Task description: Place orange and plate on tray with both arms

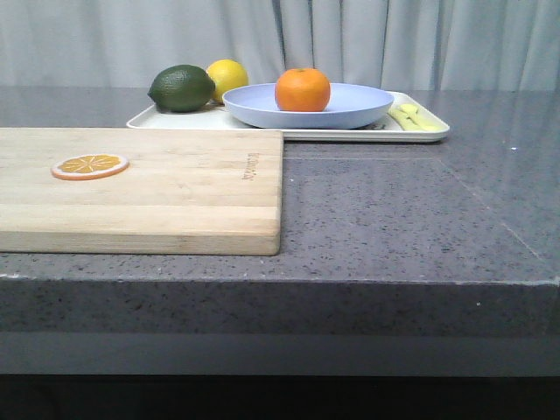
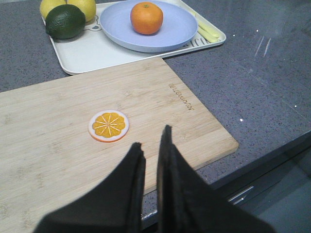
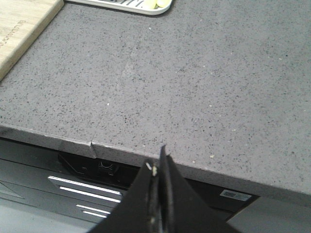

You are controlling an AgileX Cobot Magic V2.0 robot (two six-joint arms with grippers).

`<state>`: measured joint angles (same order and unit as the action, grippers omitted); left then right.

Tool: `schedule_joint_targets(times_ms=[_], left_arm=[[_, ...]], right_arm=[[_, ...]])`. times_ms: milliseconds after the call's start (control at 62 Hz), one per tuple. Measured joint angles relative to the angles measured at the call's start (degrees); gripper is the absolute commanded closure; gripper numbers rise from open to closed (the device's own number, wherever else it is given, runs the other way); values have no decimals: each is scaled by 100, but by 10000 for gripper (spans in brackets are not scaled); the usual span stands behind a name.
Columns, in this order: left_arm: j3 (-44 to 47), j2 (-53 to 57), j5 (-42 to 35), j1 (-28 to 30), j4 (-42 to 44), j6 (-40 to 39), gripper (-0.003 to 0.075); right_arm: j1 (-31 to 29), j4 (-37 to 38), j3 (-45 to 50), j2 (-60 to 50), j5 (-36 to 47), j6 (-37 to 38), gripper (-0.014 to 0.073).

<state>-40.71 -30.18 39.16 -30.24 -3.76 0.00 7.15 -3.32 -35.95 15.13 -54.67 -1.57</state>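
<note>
Left gripper (image 2: pixel 151 141): fingers close together, a narrow slit between them, nothing held. It hangs above the near edge of the board (image 1: pixel 140 188). Not visible in the front view.

Right gripper (image 3: pixel 158 167): fingers pressed together, empty, out over the counter's front edge with cabinet fronts below. Not visible in the front view either.

Counter (image 1: pixel 394 219): grey speckled stone, bare on the right side.

Board: pale wood, lying flat on the near left of the counter, branded lettering near its right edge. A thin orange slice (image 1: pixel 90 165) lies flat on it, towards the left.

Tray (image 1: pixel 429 133): cream-white, at the far side of the counter, just behind the board's back edge. Whether the two touch cannot be told.

Plate (image 1: pixel 359 103): lavender-blue, resting on the tray, right of its middle.

Orange (image 1: pixel 303 89): sits upright on the plate, roughly centred, stem dimple up.

Also on the tray: a dark green avocado (image 1: pixel 182 88) at the left end, a lemon (image 1: pixel 227 79) just behind it and touching or nearly so. The left wrist view shows a second yellow fruit (image 2: pixel 51 7) beside that lemon. Pale yellow pieces (image 1: pixel 415 117) lie at the tray's right end, beside the plate; too small to identify.
</note>
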Motion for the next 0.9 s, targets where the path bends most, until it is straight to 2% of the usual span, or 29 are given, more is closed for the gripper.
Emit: schedule_joint_targets(times_ms=[613, 743, 904], left_arm=[[134, 163, -51, 71, -13, 0, 740], [601, 671, -196, 568, -34, 0, 740], [1487, 1682, -411, 1520, -34, 0, 740]], right_arm=[[0, 3, 0, 0, -91, 0, 662], [0, 3, 0, 0, -91, 0, 662], [0, 3, 0, 0, -91, 0, 662]])
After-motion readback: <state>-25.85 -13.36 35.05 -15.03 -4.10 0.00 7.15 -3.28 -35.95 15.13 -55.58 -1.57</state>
